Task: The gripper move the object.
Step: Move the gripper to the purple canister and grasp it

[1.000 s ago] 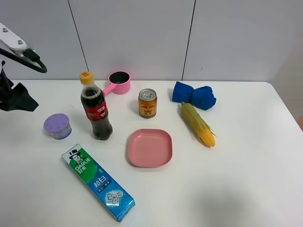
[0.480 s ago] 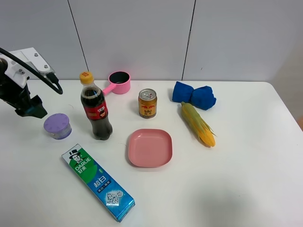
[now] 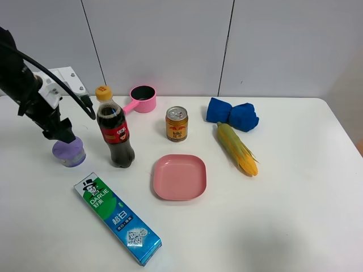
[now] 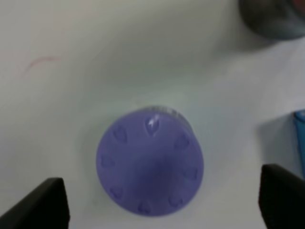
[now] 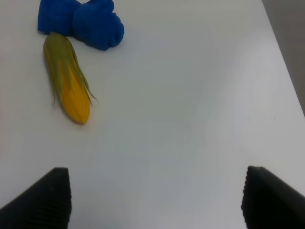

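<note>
The lavender-purple round container (image 3: 70, 154) stands on the white table at the left, beside the cola bottle (image 3: 115, 129). My left gripper (image 3: 61, 134) hangs right above it, its jaws open. In the left wrist view the container's dimpled lid (image 4: 150, 168) lies between my two black fingertips (image 4: 44, 202), which stand wide apart on either side without touching it. My right gripper (image 5: 155, 198) is out of the exterior high view; its wrist view shows two black fingertips (image 5: 40, 195) wide apart over bare table.
A pink saucepan (image 3: 142, 99), a drink can (image 3: 176, 123), a pink square plate (image 3: 179, 177), a toothpaste box (image 3: 117, 218), a blue cloth (image 3: 232, 114) and a corn cob (image 3: 238, 148) lie on the table (image 3: 295, 215). The corn (image 5: 67, 86) and cloth (image 5: 81, 20) show in the right wrist view.
My left arm has swung in from the far left edge and come down over the purple container. Nothing else on the table has moved.
</note>
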### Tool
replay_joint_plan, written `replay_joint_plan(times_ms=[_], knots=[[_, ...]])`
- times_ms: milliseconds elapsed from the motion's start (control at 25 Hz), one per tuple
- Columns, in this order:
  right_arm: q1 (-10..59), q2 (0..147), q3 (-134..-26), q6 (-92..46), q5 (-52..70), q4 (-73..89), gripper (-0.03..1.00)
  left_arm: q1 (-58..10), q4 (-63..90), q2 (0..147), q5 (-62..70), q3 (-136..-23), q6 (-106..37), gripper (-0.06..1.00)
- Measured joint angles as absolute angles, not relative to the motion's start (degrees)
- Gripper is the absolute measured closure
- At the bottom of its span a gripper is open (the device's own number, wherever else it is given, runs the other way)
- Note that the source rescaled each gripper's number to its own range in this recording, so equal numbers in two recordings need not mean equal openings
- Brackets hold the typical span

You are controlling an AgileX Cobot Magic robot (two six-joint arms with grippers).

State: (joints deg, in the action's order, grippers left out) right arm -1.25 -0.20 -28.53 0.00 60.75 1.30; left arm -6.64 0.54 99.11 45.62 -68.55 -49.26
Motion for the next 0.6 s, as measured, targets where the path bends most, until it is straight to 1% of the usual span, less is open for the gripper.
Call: replay_joint_plan(times_ms=[360,600], knots=[[-1.25,-0.2,-28.53,0.0,60.75,1.3,-0.03,-6.39,-1.69,103.98,45.68,-69.61,-48.76,0.67],[-1.25,-0.2,-28.53,0.0,60.75,1.3,-0.03,-2.9,-1.74,105.25,43.58,-69.61,-48.64,0.67]])
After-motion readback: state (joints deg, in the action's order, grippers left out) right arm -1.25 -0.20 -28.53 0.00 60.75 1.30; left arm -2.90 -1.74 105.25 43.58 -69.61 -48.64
